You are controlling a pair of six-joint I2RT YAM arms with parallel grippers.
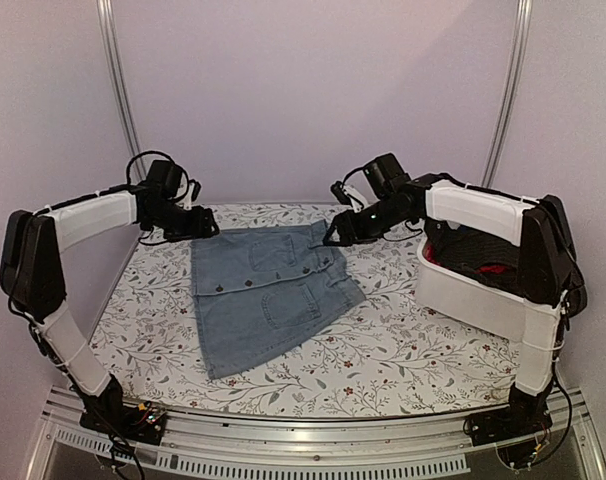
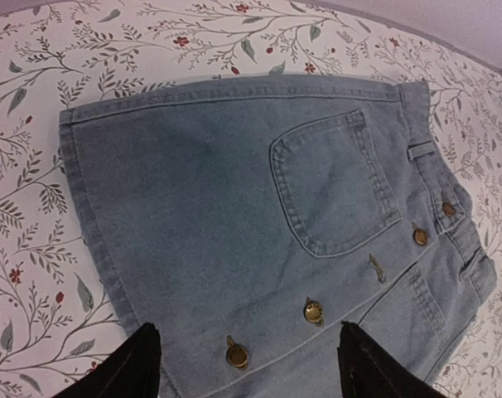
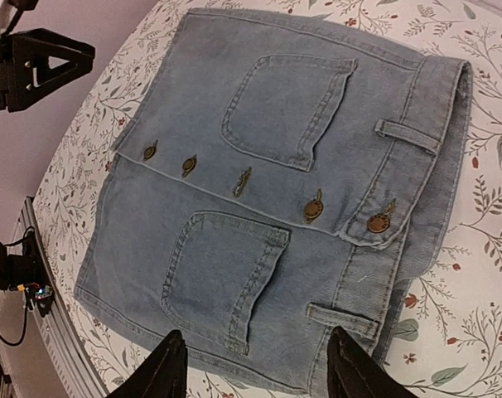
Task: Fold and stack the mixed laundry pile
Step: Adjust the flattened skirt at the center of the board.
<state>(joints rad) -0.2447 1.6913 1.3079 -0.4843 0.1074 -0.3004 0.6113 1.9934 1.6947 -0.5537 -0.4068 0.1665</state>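
No readable brand or writing anywhere. The denim skirt (image 1: 268, 295) has brass-coloured buttons, but any stamping on them is too small to make out.

Left hand (image 1: 209, 224): open. In the left wrist view its fingers (image 2: 131, 369) are spread wide with nothing clamped between them, only flat denim and two buttons in the gap. It sits at the skirt's far-left corner. Can't tell if the tips touch the cloth.

Right hand (image 1: 333, 237): also open. In the right wrist view its fingers (image 3: 161, 373) stand apart over the skirt's edge beside a pocket and a belt loop, gripping nothing. It sits at the far-right corner, by the waistband. Contact is unclear here too.

Arm pose: both elbows are swung out to the sides and raised, with the forearms reaching inward. The two hands point towards each other across the skirt's far edge, well apart.

The skirt lies spread flat, front up, mid-table on the floral table cover (image 1: 403, 350). The button placket, two patch pockets and the belt loops all show. The waistband is to the right and the hem to the left.

The rest of the laundry is in the white bin (image 1: 463, 295) on the right side of the table, partly behind the right arm: dark cloth (image 1: 473, 248) with a bit of red cloth (image 1: 493, 268) showing.
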